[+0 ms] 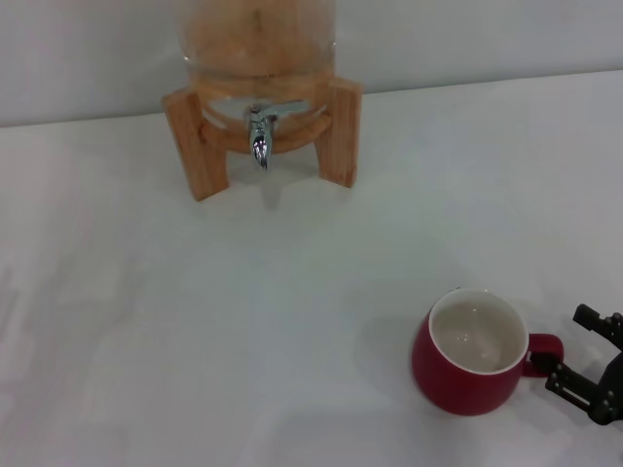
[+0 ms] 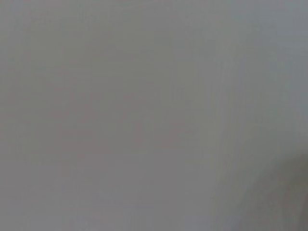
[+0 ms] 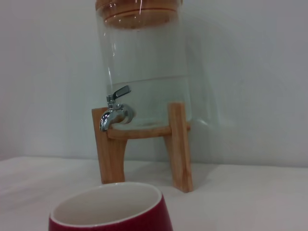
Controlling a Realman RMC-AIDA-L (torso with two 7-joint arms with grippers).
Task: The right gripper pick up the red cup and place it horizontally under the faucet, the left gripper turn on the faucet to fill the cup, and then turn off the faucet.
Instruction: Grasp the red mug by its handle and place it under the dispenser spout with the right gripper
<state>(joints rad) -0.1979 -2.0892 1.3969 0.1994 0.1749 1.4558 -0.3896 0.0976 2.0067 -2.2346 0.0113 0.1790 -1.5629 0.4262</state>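
Observation:
The red cup (image 1: pixel 470 377) stands upright on the white table at the front right, white inside showing, its small handle (image 1: pixel 545 354) pointing right. My right gripper (image 1: pixel 576 350) is at the right edge, open, its black fingers (image 1: pixel 570 383) on either side of the handle's outer end, not closed on it. The cup's rim also shows close in the right wrist view (image 3: pixel 109 211). The chrome faucet (image 1: pixel 259 136) hangs from the wooden-framed dispenser at the back, its lever (image 3: pixel 120 92) angled up in the right wrist view. The left gripper is out of view; its wrist view shows only a blank grey surface.
The glass drink dispenser (image 3: pixel 144 67) sits on a wooden stand (image 1: pixel 199 146) at the back centre, against a pale wall. The white table (image 1: pixel 195 331) stretches between the stand and the cup.

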